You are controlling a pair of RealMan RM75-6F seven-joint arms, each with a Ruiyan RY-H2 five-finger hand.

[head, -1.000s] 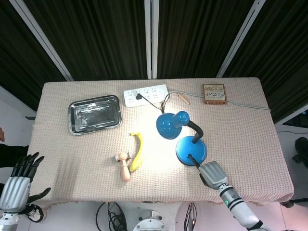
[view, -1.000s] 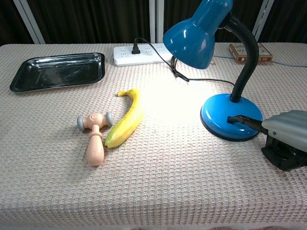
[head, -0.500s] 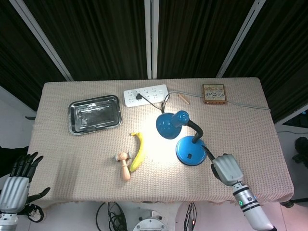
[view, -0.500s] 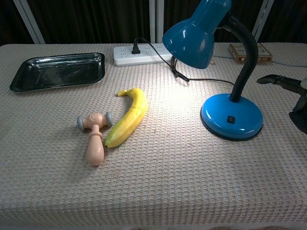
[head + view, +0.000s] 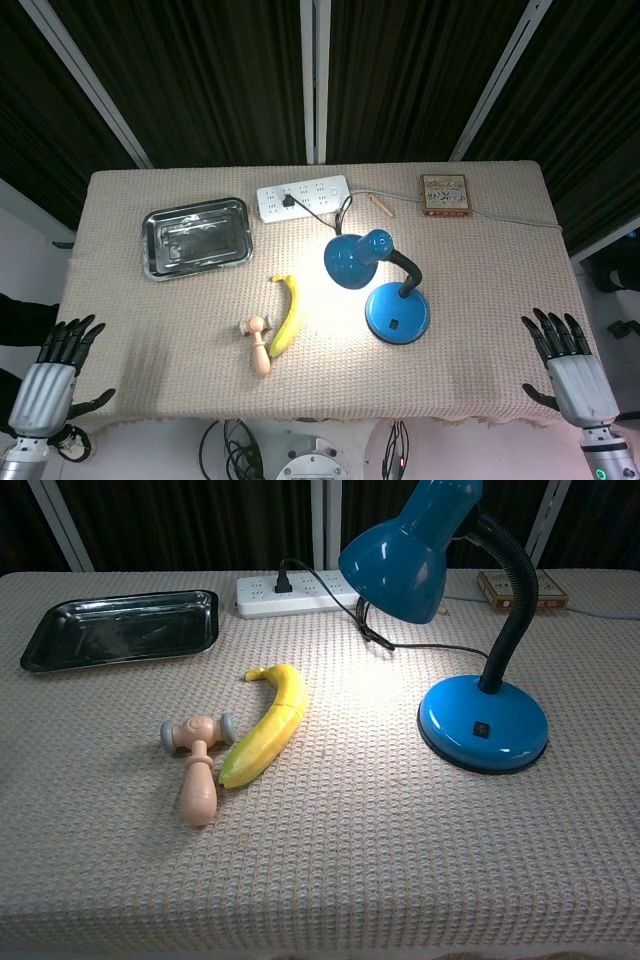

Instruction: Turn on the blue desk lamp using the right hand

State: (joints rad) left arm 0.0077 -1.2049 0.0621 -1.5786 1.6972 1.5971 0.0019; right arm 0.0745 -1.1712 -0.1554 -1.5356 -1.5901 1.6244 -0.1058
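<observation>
- The right hand (image 5: 573, 366), fingers spread and empty, has pulled back off the lamp (image 5: 385, 288) base to the table's (image 5: 500, 250) near corner.
- Lamp glows: task looks complete.
- The left hand (image 5: 48, 380) idles, fingers apart.

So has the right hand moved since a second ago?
Yes. The right hand has pulled back from the lamp base to the table's right front corner, fingers spread, holding nothing.

Blue lamp (image 5: 483, 725) with black neck, yellow banana (image 5: 264, 726), peach-pink toy hammer (image 5: 198, 759) with grey ends, dark metallic tray (image 5: 122, 628), white power strip (image 5: 296, 592), black cable (image 5: 372, 630), beige waffle-weave cloth on bench (image 5: 350, 860), silver-grey hands with black fingers, left hand (image 5: 50, 380), right hand (image 5: 570, 365)
</observation>
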